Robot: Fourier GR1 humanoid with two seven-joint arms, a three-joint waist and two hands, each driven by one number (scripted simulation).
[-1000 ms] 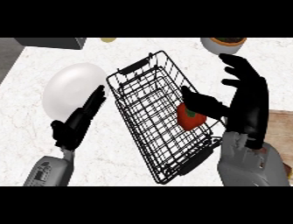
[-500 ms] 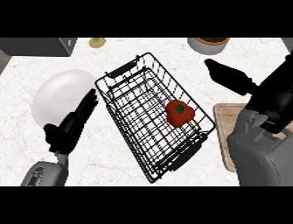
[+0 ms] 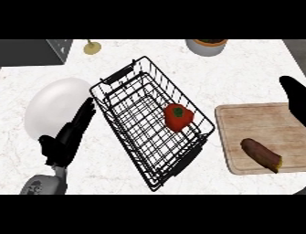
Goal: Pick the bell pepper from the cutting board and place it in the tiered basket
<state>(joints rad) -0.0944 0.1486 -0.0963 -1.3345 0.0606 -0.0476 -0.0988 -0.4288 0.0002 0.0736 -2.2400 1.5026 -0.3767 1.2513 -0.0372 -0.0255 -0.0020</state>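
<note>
In the head view, the red bell pepper with a green stem (image 3: 179,117) is seen lying inside the black wire tiered basket (image 3: 125,82), against its right wall, held by neither hand. The light wooden cutting board (image 3: 263,121) is located just right of the basket, and a dark brown oblong vegetable (image 3: 260,154) lies on it. The black left hand (image 3: 69,137) is held with fingers straight and released, beside the basket and over the edge of a white round plate (image 3: 50,107). The black right hand (image 3: 305,106) is shown at the right edge above the board; its finger state cannot be told.
</note>
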